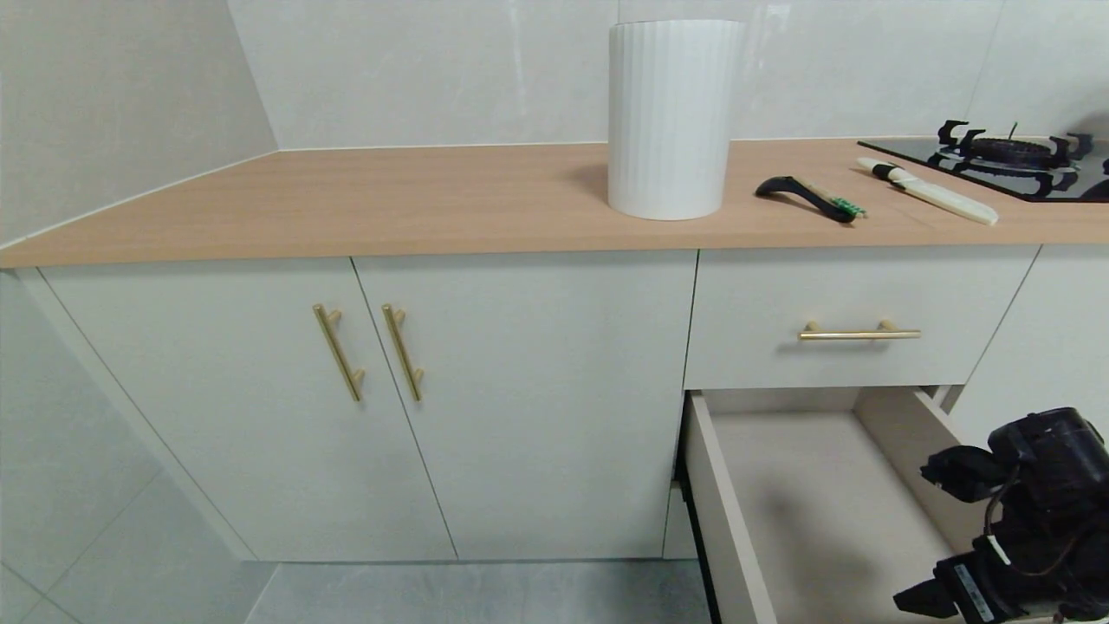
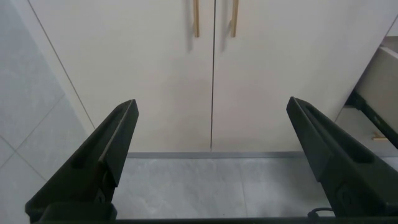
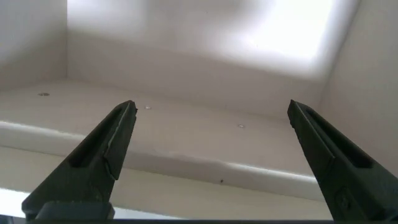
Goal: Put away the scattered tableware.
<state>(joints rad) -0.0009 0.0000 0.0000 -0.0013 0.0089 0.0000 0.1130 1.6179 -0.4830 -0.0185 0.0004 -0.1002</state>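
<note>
- Two utensils lie on the counter (image 1: 433, 199), to the right of a white ribbed canister (image 1: 669, 121). One is a black-handled tool (image 1: 810, 198). The other, nearer the stove (image 1: 1014, 160), is a cream-coloured knife (image 1: 927, 191). They are near each other but not touching.
- Below them the lower drawer (image 1: 719, 494) stands pulled out, and the part of its floor that shows is bare. I judge the opening step done and the picking-up not yet begun.
- Next, as I read it, one arm must rise to counter height and come down over the black-handled tool or the knife. It then has to close across the narrow handle and carry the piece down into the drawer.
- Right arm (image 1: 1031, 511) sits low by the drawer's right-hand side. The right gripper (image 3: 211, 109) has its jaws spread wide with nothing between them, facing pale drawer boards.
- Left gripper (image 2: 212, 102) is likewise wide open and empty, held low and aimed at the cupboard doors (image 2: 155, 74) and the floor (image 2: 186, 186).
</note>
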